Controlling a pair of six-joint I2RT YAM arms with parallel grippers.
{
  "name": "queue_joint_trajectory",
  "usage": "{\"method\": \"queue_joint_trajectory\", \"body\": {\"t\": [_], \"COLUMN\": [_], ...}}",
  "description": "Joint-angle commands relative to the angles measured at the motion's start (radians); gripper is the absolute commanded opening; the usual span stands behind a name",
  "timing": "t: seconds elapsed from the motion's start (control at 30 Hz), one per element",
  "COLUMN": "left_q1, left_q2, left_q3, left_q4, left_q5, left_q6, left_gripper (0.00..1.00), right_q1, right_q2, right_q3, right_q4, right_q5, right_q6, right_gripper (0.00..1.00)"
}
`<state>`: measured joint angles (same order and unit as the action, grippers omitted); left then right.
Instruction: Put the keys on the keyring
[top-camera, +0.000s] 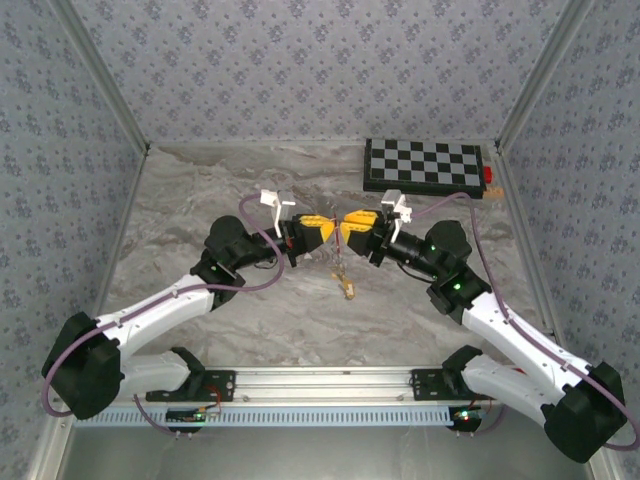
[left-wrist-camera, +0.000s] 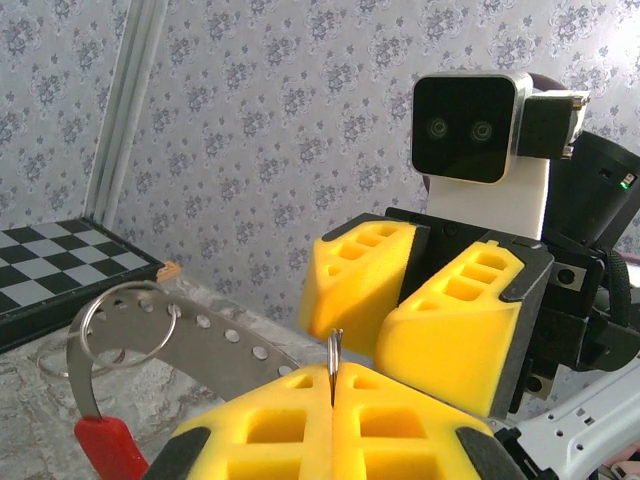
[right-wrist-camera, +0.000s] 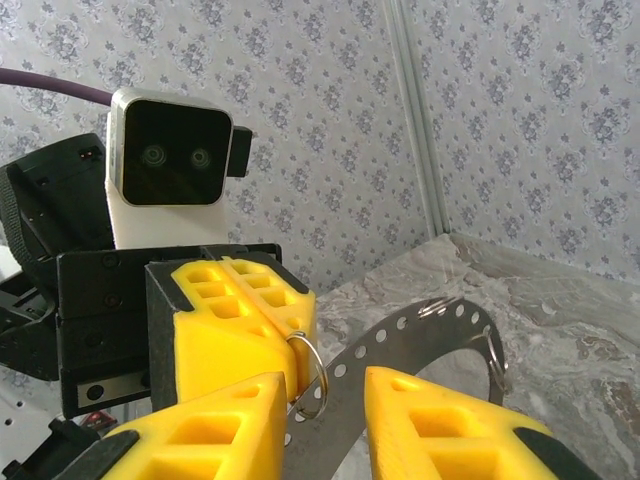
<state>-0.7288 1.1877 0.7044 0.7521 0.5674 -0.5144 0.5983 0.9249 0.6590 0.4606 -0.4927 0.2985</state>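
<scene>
My left gripper (top-camera: 325, 232) and right gripper (top-camera: 350, 230) meet tip to tip above the middle of the table. The left gripper (left-wrist-camera: 333, 390) is shut on a thin metal split ring (right-wrist-camera: 316, 375), seen edge-on in its own view. That ring belongs to the keyring (left-wrist-camera: 215, 345), a curved grey perforated band with a red end (left-wrist-camera: 105, 450) and more small rings. The right gripper (right-wrist-camera: 325, 405) is open, its yellow fingers either side of the ring and band. A small orange-tan key (top-camera: 348, 289) shows just below the grippers; whether it hangs or lies on the table I cannot tell.
A black and white chessboard (top-camera: 425, 165) lies at the back right of the marble table (top-camera: 200, 200). Patterned walls close in the left, back and right sides. Both arm bases stand on the rail (top-camera: 320, 382) at the near edge.
</scene>
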Motion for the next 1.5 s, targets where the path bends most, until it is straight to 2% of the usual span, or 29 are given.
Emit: {"method": "queue_joint_trajectory", "body": {"t": [0.0,0.43,0.73,0.87,0.97,1.07,1.17,1.23,1.43,1.47], "left_q1": [-0.007,-0.016,-0.016,-0.016,-0.016,-0.016,-0.015,-0.016,-0.016,-0.017], "left_q2": [-0.01,-0.003,-0.009,-0.009,-0.011,-0.016,-0.018,-0.02,-0.018,-0.016], "left_q3": [0.043,0.057,0.055,0.055,0.055,0.055,0.055,0.053,0.053,0.053], "left_q4": [0.027,0.011,0.006,0.006,0.005,0.004,0.001,-0.002,0.003,0.004], "left_q5": [0.014,0.036,0.028,0.032,0.026,0.023,0.023,0.022,0.028,0.028], "left_q6": [-0.008,0.011,0.02,0.025,0.028,0.03,0.032,0.033,0.031,0.031], "left_gripper": [0.0,0.0,0.0,0.0,0.0,0.0,0.0,0.0,0.0,0.0], "right_q1": [0.008,0.018,0.018,0.017,0.014,0.011,0.008,0.002,-0.007,-0.007], "right_q2": [-0.01,0.024,0.04,0.043,0.042,0.042,0.036,0.031,0.044,0.048], "right_q3": [0.033,0.072,0.072,0.069,0.067,0.06,0.05,0.043,0.059,0.062], "right_q4": [0.009,-0.022,-0.036,-0.039,-0.044,-0.043,-0.042,-0.041,-0.048,-0.047], "right_q5": [0.024,-0.003,-0.018,-0.034,-0.04,-0.051,-0.034,-0.032,-0.081,-0.095], "right_q6": [-0.016,-0.024,-0.024,-0.023,-0.022,-0.02,-0.014,-0.011,-0.004,-0.004], "right_gripper": [0.26,0.28,0.25,0.14,0.14,0.06,0.24,0.26,0.1,0.05]}}
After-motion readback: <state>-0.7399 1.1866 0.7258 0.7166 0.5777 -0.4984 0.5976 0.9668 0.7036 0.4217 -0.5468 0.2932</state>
